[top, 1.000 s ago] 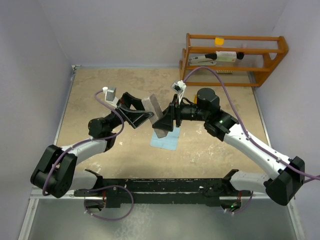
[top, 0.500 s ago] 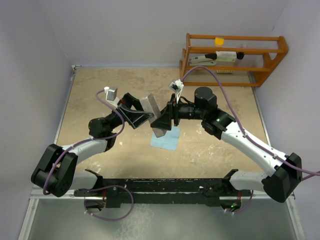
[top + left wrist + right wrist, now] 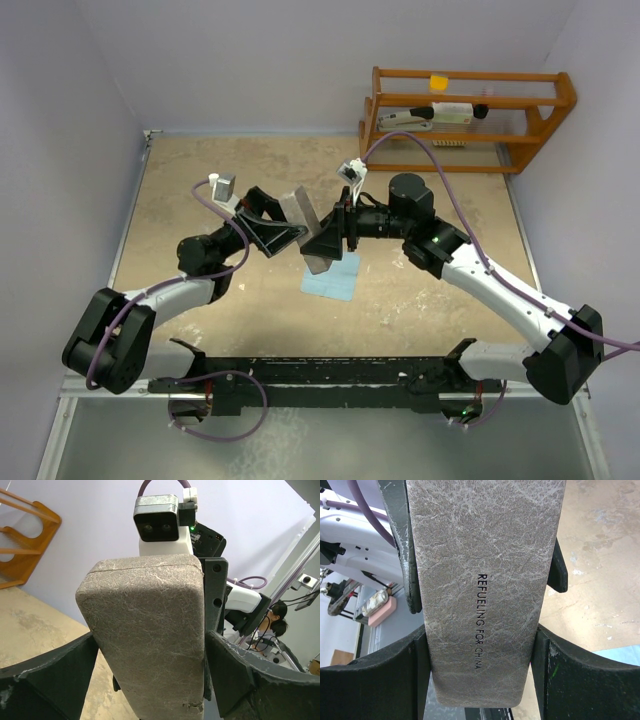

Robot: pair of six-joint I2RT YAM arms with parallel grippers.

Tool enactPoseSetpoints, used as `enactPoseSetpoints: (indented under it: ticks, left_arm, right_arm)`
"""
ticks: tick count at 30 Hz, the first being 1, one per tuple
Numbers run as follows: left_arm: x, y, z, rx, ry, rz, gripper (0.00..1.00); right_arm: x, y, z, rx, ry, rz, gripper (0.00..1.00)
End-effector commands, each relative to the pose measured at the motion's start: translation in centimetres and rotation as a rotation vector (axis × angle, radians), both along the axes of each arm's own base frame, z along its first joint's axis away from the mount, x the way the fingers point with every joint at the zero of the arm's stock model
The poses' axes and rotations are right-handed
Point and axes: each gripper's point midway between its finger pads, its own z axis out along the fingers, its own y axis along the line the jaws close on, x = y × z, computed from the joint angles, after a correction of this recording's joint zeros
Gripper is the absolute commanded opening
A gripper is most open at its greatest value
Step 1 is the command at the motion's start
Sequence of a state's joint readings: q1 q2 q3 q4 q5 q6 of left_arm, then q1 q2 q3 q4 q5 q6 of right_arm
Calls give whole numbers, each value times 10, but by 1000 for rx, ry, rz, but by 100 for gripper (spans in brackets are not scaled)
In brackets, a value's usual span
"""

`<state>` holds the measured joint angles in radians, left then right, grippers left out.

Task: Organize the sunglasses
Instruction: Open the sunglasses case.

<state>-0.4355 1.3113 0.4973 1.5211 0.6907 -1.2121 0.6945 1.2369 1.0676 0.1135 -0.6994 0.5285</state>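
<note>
Top external view has the grey textured hard-shell glasses case lifted off the counter near its middle, tilted, directly above the light blue square cloth that lies flat there. Both arms meet at it. The left end effector spans one stretch and the right end effector another, the right kept wide only because the case is broad and the left still closing, with dark fingers at its opposite long sides in the wrist views. The right gripper's hold on a shut case and the left closing on it suggest one arm steadies it so the other can work the lid, though that is a guess. The small amber sunglasses show in no view, and with the case closed, whether they lie inside cannot be told. From above the arms hide the case's middle, and each wrist view cuts off one end. A wooden rack stands at the far right corner.
</note>
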Motion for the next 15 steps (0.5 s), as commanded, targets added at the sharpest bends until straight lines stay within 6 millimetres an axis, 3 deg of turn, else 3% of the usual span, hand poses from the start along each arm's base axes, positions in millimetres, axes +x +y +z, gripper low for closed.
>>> enactPoseSetpoints:
  ticks: [1, 4, 12, 15]
  left_arm:
    - [-21, 6, 33, -77, -181, -21, 77]
    - [-22, 3, 35, -77, -181, -36, 72]
    - [-25, 1, 33, -78, -180, -63, 34]
    - [-25, 1, 34, -77, -181, -66, 40]
  right_arm:
    - [-4, 4, 38, 91, -90, 32, 0]
    - [-3, 4, 38, 89, -90, 32, 0]
    - [-4, 5, 37, 87, -84, 40, 0]
    - [-6, 5, 38, 86, -83, 51, 0]
